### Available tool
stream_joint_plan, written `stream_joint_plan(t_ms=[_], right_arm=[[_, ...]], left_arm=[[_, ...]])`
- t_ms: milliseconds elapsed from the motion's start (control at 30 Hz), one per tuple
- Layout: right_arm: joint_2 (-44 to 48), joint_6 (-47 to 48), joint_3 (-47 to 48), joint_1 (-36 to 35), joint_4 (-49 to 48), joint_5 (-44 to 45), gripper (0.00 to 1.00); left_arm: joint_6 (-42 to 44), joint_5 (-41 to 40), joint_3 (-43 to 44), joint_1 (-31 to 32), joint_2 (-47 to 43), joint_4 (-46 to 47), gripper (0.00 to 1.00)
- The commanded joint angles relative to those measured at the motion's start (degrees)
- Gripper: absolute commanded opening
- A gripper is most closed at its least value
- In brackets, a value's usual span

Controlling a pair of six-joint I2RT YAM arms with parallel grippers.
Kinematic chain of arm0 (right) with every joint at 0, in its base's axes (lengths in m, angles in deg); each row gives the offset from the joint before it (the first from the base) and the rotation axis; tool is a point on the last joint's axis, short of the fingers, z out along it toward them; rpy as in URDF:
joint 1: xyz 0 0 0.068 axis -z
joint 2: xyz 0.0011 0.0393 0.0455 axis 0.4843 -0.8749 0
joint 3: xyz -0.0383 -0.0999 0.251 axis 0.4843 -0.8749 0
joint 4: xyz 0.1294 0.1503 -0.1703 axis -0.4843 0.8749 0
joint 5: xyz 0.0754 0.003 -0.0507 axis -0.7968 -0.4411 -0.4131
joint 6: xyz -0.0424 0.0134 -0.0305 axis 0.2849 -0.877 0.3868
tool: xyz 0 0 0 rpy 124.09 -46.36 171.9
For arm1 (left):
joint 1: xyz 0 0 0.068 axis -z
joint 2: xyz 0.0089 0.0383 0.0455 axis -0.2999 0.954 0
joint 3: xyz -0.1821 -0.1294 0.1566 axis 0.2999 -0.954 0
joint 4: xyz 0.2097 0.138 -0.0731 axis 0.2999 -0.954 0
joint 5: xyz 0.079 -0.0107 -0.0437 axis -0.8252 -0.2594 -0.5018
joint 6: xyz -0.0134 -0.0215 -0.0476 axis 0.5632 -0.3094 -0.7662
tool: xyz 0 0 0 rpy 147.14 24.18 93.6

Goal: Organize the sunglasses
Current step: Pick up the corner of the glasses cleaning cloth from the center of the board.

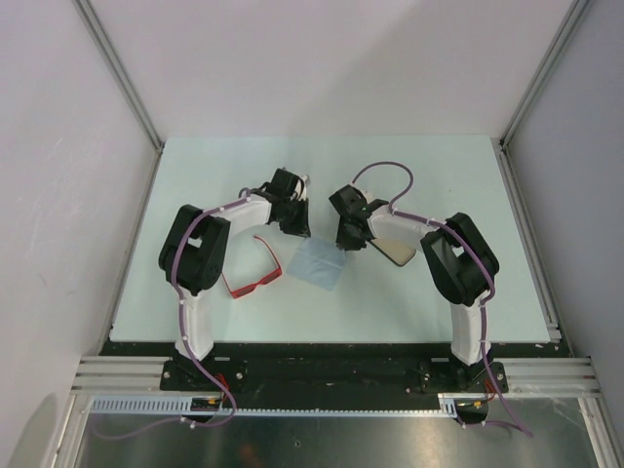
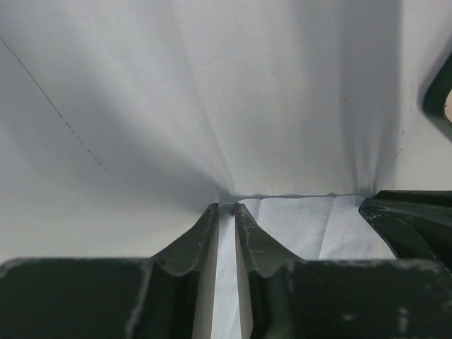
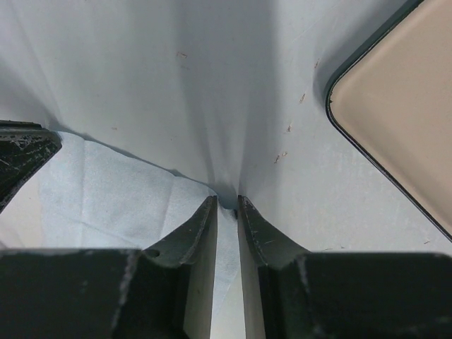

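The red-framed sunglasses point(image 1: 255, 280) lie open on the table beside the left arm, left of a pale blue cloth point(image 1: 317, 263). No gripper touches them, and neither wrist view shows them. My left gripper point(image 1: 298, 229) is down at the cloth's far left corner. In the left wrist view the left gripper point(image 2: 226, 208) has its jaws nearly together on the cloth point(image 2: 304, 226). My right gripper point(image 1: 348, 239) is at the far right corner. In the right wrist view the right gripper point(image 3: 226, 201) is pinched on the cloth point(image 3: 106, 191) the same way.
The black case point(image 1: 395, 251) lies open with its beige lining up, just right of the right gripper, and it fills the right wrist view's upper right point(image 3: 402, 120). The right gripper's body point(image 2: 413, 226) is close beside the left one. White walls enclose the table.
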Motion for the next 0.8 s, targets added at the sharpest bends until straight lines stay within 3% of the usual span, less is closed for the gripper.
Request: stream_joint_plan(t_ms=[0,267,367,567,767], right_arm=[[-2.35,0.46,0.01,-0.21,1.03,0.08,0.21],[-2.35,0.63,0.09,-0.21,0.86,-0.01,0.20],[-2.44,0.72,0.01,-0.30,0.94,0.08,0.20],[-2.26,0.63,0.01,-0.30,0.94,0.08,0.19],[-1.74,1.68,0.01,-0.56,0.33,0.34,0.04]], left_arm=[[1.31,-0.89,0.37,0.85,2.01,-3.21,0.19],[2.02,-0.63,0.03,1.73,2.18,-3.39,0.29],[2.11,-0.80,-0.15,1.99,2.18,-3.57,0.29],[2.28,-1.85,-0.15,2.17,2.45,-3.92,0.16],[2.46,-2.21,0.55,2.17,2.18,-4.09,0.00]])
